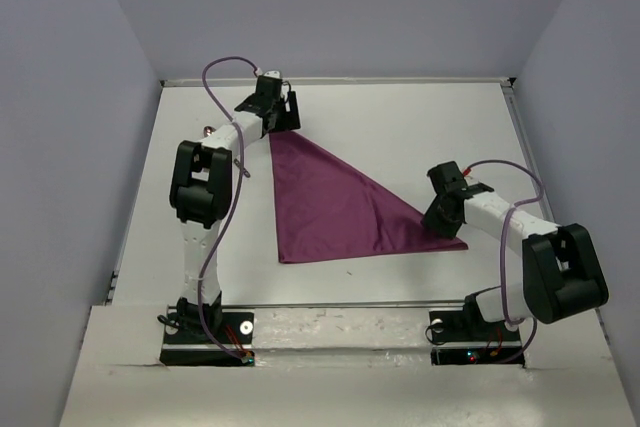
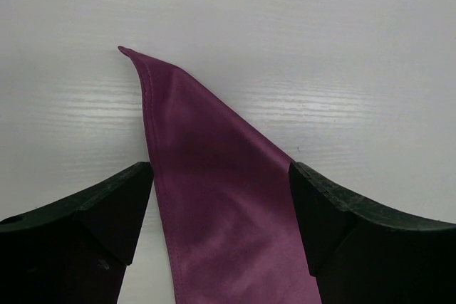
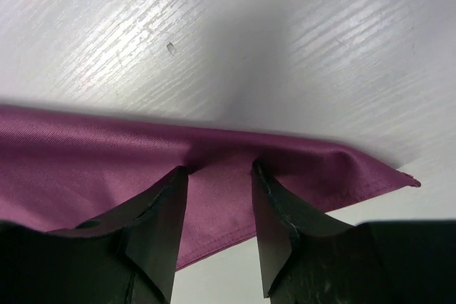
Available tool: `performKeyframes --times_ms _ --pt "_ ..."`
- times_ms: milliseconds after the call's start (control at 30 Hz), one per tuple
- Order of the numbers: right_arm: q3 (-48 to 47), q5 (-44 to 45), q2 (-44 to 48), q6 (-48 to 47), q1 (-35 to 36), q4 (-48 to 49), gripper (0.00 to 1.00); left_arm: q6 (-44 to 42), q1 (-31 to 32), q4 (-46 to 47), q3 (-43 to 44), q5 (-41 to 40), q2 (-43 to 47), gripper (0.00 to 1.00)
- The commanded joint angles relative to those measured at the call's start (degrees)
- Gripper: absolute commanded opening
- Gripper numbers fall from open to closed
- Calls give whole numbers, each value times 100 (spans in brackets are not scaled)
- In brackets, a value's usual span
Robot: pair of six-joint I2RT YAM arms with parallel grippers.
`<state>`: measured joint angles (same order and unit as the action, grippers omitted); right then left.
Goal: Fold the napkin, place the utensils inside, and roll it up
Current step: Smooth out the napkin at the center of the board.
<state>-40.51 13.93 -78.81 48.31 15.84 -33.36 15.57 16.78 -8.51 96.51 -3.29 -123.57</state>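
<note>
The napkin [image 1: 335,212] is lying flat on the tabletop [image 1: 420,122], folded into a triangle, with its long edge running from the far corner down to the right corner. The left pincer [image 2: 221,197] is hovering released over the far corner, its jaws standing wide to either side of the cloth tip. The right pincer [image 3: 219,176] is sitting at the right corner with its jaws parted only narrowly, the folded edge puckering between them (not clenched, as far as the wrist view is showing). A utensil is partly showing beneath the left arm in the top view. The cloth is looking light, limp and a little slick, so it is likely going to sag and slide. Pinching both layers together at a hemmed corner, low against the tabletop, is looking like the surest hold.
</note>
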Motion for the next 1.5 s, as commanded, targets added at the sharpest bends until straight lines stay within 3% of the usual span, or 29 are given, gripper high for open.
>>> performKeyframes --times_ms 0,300,333,533,833,1033,1200,1467 --pt "201 -66 -100 143 -2 199 47 -107 19 78 -18 -40 623 90" --pt "-395 -356 524 117 77 339 45 305 370 78 -211 302 922 90" --pt "-544 -374 472 125 78 383 45 376 388 104 -220 668 905 90" --pt "-1414 -1032 -502 143 437 1418 46 991 441 666 -405 1742 607 90" --pt "-3022 -1261 -2383 47 684 1790 47 1465 590 1168 -344 2385 36 90" --pt "-3103 -1270 -2745 46 684 1790 47 1475 599 1185 -185 2228 -334 90" --pt "-2971 -1244 -2527 -15 815 1860 47 1343 599 1080 -80 2087 -493 89" --pt "-3243 -1314 -2648 -68 1009 1869 47 1238 599 1001 -36 1999 -107 89"
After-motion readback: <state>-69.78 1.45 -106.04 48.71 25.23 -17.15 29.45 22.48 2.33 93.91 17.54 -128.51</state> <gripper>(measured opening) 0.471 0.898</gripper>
